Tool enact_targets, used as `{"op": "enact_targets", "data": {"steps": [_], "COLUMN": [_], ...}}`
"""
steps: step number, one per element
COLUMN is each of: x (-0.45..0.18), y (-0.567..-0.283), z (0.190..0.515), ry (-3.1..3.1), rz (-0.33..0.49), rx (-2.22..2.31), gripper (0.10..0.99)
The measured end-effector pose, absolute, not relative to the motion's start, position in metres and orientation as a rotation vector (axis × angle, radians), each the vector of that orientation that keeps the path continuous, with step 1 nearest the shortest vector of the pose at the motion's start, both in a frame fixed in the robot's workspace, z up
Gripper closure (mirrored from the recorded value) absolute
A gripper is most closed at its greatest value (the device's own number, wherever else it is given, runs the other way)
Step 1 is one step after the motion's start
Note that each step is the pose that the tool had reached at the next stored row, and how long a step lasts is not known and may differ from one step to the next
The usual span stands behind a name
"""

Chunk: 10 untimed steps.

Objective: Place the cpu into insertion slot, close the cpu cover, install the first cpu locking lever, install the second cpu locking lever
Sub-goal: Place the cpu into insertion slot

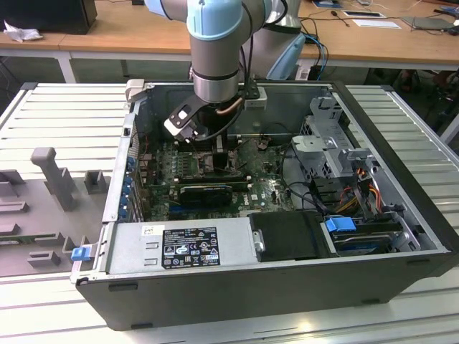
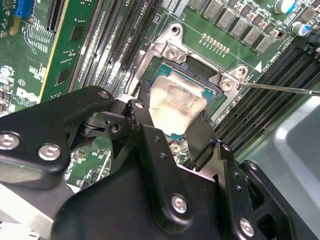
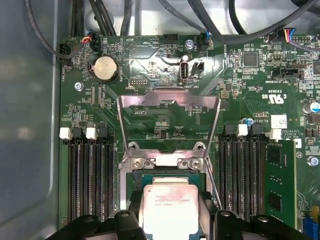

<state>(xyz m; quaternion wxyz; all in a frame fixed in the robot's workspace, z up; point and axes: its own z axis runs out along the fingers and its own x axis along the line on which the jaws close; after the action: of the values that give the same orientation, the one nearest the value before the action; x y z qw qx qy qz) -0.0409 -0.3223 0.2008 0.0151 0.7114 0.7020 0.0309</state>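
Observation:
In both wrist views the cpu [image 3: 169,207] [image 2: 176,102], a pale silvery square chip, sits between my black fingers [image 3: 131,212] [image 2: 202,137], directly over the insertion slot [image 3: 165,162] [image 2: 200,70]. The fingers press against two opposite sides of the chip. I cannot tell whether the chip rests fully in the socket. The cpu cover [image 3: 169,100], a thin metal frame with a square window, is flipped open away from the socket. A thin wire locking lever [image 2: 280,88] [image 3: 212,182] stands free beside the socket. In the exterior view my gripper [image 1: 217,153] reaches down into the computer case.
Long black memory slots [image 3: 87,175] [image 3: 247,170] flank the socket on both sides. Cables [image 3: 210,15] hang along the board's edge. A black card [image 1: 208,192], a power supply [image 1: 183,247] and drive bays [image 1: 337,158] crowd the case [image 1: 287,301].

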Motion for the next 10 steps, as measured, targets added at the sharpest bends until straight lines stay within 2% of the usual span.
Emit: {"op": "enact_targets", "data": {"steps": [3,4,10], "x": [-0.0409,-0.0409,-0.0409], "y": [-0.3221,-0.3221,-0.3185], "z": [0.2004,0.2004,0.2002], "ry": [2.184,2.184,2.188], "rz": [0.097,0.097,0.106], "rx": [2.214,2.214,2.218], "gripper": [0.549,0.486,0.486]}}
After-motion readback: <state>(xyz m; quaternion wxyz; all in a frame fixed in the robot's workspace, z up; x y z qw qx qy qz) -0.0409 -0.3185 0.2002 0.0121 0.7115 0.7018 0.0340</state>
